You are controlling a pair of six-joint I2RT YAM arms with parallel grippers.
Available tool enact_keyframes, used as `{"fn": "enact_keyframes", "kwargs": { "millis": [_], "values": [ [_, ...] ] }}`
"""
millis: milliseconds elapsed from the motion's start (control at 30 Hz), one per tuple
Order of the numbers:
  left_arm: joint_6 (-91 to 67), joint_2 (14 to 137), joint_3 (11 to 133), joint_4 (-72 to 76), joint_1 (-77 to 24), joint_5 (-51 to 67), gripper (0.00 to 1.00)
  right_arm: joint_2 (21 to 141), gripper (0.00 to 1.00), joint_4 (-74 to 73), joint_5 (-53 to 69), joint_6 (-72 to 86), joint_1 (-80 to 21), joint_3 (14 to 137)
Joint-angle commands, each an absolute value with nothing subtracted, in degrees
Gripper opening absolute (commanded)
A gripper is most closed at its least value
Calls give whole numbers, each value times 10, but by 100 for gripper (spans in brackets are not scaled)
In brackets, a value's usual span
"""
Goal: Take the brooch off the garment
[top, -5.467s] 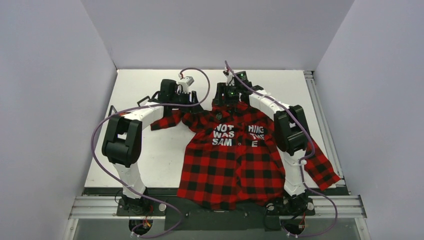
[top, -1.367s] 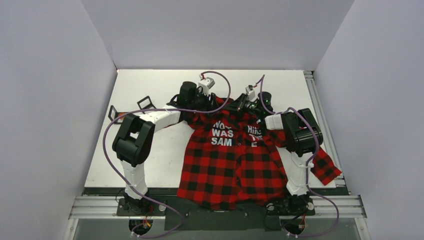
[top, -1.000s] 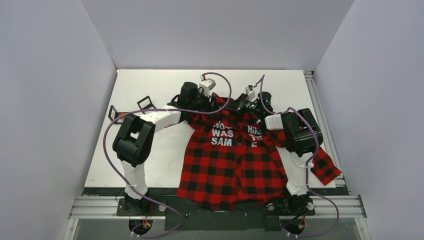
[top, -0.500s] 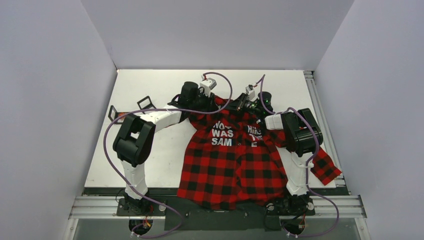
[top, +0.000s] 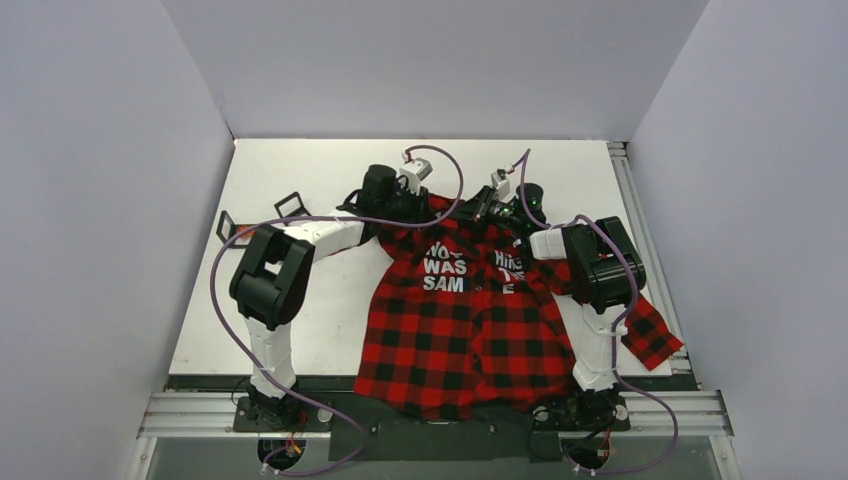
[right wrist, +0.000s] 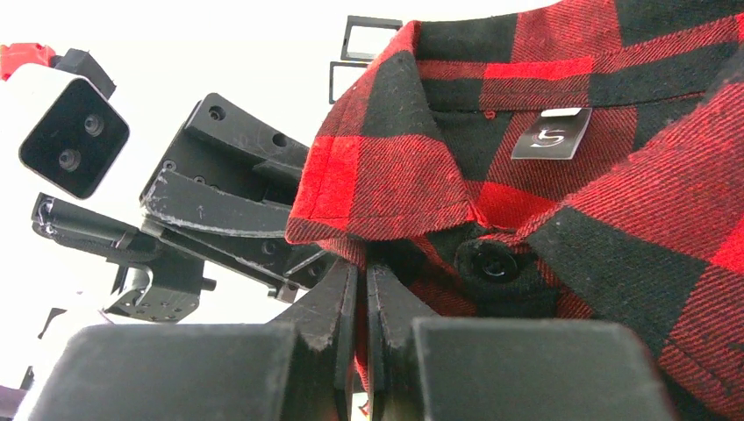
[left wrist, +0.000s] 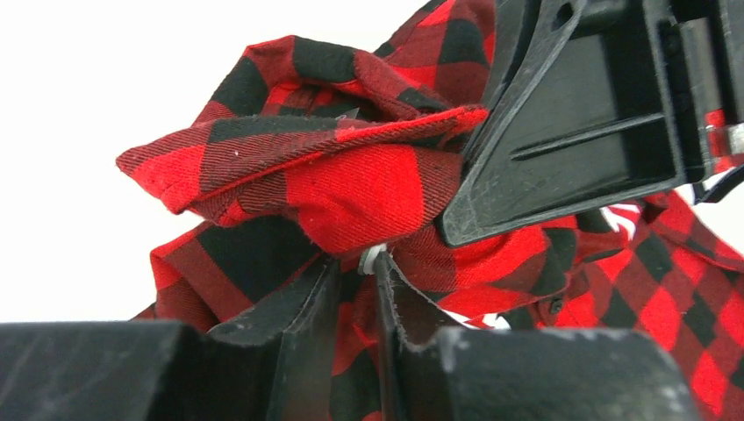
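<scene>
On the white table the garment lies chest-up, and both arms have now closed in on its collar. The right gripper is clamped on cloth beneath it. The left gripper has narrowed to a slit on a fold. The brooch cannot be made out, so the pull probably hasn't begun.
</scene>
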State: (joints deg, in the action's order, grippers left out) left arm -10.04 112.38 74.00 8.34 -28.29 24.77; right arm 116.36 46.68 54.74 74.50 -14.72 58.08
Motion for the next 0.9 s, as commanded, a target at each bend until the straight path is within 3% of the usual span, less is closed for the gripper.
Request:
{"fn": "enact_keyframes", "kwargs": {
  "millis": [0, 167, 467, 667, 867],
  "values": [
    [-132, 1120, 753, 135, -262, 287, 15, 1157, 0, 523, 564, 752, -151, 578],
    [-164, 1106, 728, 172, -248, 333, 0, 1158, 0, 523, 559, 752, -146, 576],
    [-127, 1062, 708, 131, -250, 302, 0, 1109, 21, 447, 532, 667, -127, 578],
    [-45, 1024, 712, 41, -270, 187, 0, 1045, 32, 161, 485, 433, -125, 625],
    [39, 996, 743, -75, -300, 89, 0, 1013, 42, 80, 473, 357, -130, 648]
  ]
}}
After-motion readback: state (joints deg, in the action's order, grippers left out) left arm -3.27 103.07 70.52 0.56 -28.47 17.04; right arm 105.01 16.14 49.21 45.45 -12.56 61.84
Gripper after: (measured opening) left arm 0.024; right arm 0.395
